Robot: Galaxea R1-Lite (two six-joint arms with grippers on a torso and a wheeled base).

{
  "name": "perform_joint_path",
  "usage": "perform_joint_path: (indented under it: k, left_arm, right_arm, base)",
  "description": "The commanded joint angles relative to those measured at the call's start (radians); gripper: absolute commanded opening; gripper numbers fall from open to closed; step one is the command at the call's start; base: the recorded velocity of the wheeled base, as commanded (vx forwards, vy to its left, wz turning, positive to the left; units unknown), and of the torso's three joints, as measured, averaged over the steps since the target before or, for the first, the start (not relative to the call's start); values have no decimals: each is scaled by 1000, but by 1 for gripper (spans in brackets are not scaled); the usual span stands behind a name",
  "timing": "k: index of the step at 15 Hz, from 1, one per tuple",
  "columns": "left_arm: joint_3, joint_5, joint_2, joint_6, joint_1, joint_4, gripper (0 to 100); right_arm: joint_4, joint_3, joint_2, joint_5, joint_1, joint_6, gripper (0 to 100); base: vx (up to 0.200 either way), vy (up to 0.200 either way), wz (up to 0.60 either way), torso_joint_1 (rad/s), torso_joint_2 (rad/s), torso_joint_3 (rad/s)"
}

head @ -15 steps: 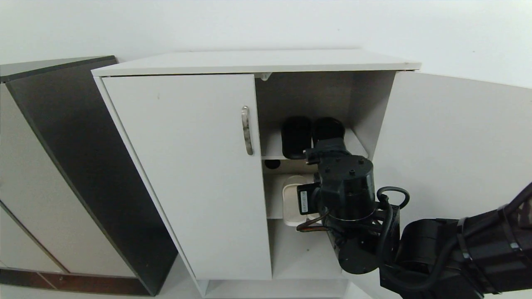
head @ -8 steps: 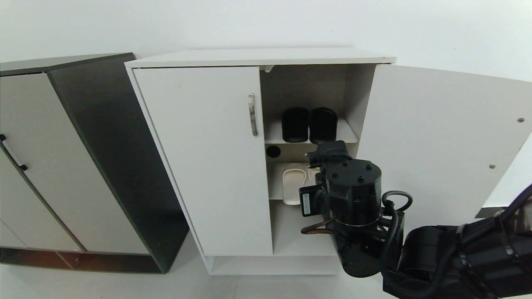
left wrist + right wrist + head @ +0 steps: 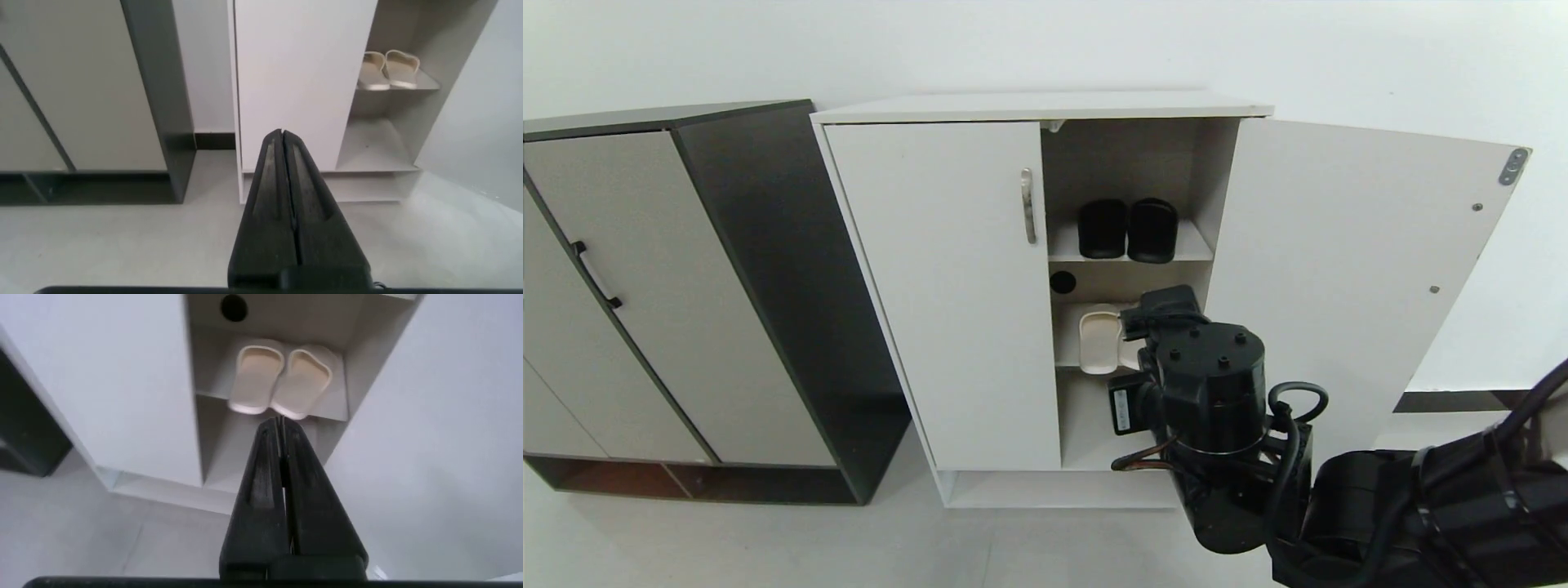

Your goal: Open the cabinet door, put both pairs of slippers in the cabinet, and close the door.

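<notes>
Black slippers (image 3: 1127,230) and cream slippers (image 3: 280,376) sit shelved, cabinet door (image 3: 1339,261) open; left tool (image 3: 283,139) and right tool (image 3: 279,425) seem clenched.

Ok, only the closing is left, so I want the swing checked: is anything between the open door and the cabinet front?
Yes: the right gripper, shut, hangs before the cabinet's open side, likely within the open door's swing. The black slippers and cream slippers sit inside on their shelves.

You're in a plain room set up like a home entryway: ahead of your right gripper (image 3: 280,425) stands a white cabinet (image 3: 947,286) shelving black slippers (image 3: 1127,230) and cream slippers (image 3: 282,376), with a grey cabinet (image 3: 645,286) beside it against a bare wall (image 3: 1013,41).
</notes>
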Motion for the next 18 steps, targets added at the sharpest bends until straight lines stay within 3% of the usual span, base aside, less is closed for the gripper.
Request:
perform_joint_path:
  k: [1, 13, 18]
  left_arm:
    - [0, 0, 0, -1, 0, 0, 0]
    - [0, 0, 0, -1, 0, 0, 0]
    - [0, 0, 0, -1, 0, 0, 0]
  right_arm:
    - [0, 4, 5, 4, 0, 1, 0]
    - [0, 4, 5, 4, 0, -1, 0]
    - [1, 3, 5, 4, 0, -2, 0]
  base:
    - [0, 0, 0, 0, 0, 0]
    - [0, 0, 0, 0, 0, 0]
    - [0, 0, 0, 31, -289, -313]
